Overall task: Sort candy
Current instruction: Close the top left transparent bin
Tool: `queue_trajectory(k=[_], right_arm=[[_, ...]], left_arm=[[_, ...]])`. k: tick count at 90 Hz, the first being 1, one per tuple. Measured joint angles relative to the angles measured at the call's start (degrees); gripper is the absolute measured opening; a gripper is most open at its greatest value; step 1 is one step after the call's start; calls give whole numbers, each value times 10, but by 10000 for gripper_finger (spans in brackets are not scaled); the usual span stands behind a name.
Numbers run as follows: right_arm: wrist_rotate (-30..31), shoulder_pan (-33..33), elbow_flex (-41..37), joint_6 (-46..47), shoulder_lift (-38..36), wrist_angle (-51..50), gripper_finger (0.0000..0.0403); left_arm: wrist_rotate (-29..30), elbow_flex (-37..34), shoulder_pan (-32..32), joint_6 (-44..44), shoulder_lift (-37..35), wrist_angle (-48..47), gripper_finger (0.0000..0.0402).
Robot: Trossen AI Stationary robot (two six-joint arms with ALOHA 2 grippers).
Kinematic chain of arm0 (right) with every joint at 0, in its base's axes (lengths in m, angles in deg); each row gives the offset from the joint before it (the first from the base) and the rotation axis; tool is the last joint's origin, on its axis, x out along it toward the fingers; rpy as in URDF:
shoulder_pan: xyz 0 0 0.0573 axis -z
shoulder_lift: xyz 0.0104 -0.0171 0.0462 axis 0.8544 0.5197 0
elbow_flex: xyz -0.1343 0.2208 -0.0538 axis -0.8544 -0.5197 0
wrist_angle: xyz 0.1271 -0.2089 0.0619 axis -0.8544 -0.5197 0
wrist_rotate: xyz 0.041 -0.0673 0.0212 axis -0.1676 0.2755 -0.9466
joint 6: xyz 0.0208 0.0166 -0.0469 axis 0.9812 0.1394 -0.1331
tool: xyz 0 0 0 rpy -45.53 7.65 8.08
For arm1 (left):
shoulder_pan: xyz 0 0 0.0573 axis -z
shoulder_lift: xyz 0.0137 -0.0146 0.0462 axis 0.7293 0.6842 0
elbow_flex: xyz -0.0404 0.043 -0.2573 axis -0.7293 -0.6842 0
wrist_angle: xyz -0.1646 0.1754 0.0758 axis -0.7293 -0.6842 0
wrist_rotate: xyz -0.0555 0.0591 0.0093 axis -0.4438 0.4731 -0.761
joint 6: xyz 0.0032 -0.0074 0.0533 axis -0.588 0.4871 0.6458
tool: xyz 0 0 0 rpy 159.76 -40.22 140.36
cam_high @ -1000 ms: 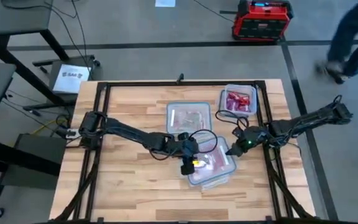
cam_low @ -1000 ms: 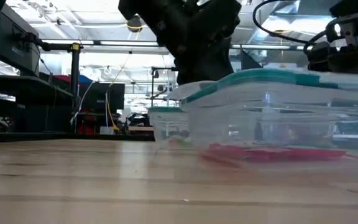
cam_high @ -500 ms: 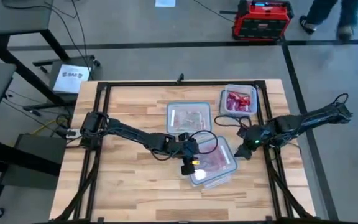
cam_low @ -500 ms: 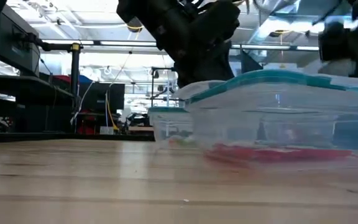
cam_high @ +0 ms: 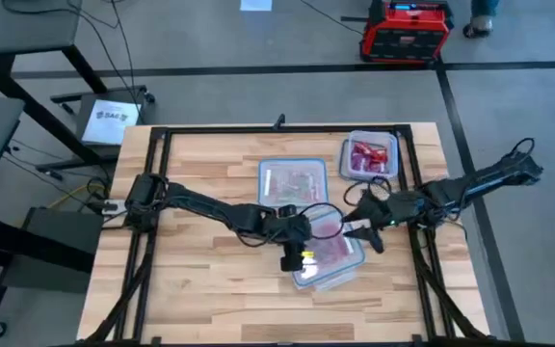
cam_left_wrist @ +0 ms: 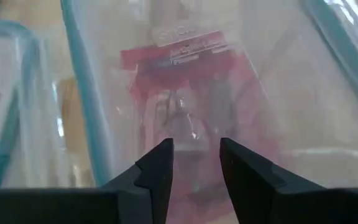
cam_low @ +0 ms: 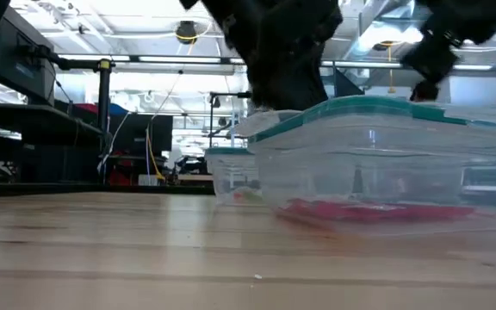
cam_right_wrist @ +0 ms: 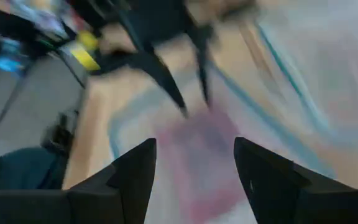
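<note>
Grey floor (cam_high: 258, 39) around the table, red case (cam_high: 406, 29) beyond.

Table (cam_high: 200, 164): pale wood planks, visible grain, smooth satin finish; frame of matt black metal bars. Containers (cam_high: 292, 181): clear glossy plastic, bluish rims; the near-edge one (cam_low: 377, 164) shows soft reflections. Candy (cam_left_wrist: 185, 62): shiny red and pink film wrappers. Left gripper (cam_left_wrist: 196, 168) and right gripper (cam_right_wrist: 194, 168): matt dark plastic-looking fingers. Arms: dark, dull surfaces.

Red equipment case (cam_high: 406, 31) on the floor beyond the table (cam_high: 200, 280); paper sheet (cam_high: 110, 120) beside it.
</note>
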Motion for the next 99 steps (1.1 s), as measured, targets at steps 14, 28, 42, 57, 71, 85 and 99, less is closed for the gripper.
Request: queue_trajectory(k=[14, 28, 42, 57, 71, 85, 99], right_arm=[[0, 1, -9, -163, 109, 163, 202], [-6, 3, -8, -218, 217, 306, 202], [-52, 23, 4, -225, 316, 388, 202], [-100, 51, 18, -243, 412, 436, 202], [-134, 62, 19, -229, 489, 488, 202], [-137, 64, 22, -237, 544, 541, 202], [-136, 63, 22, -242, 547, 550, 202]], left_arm=[[37, 66, 5, -5, -4, -143, 118], [101, 129, 35, -35, -26, -281, 118], [125, 91, 81, -97, -60, -314, 118], [143, -7, 105, -158, -82, -228, 118], [144, -98, 112, -198, -80, -77, 118], [145, -140, 120, -231, -81, 20, 118], [142, -141, 132, -258, -82, -7, 118]])
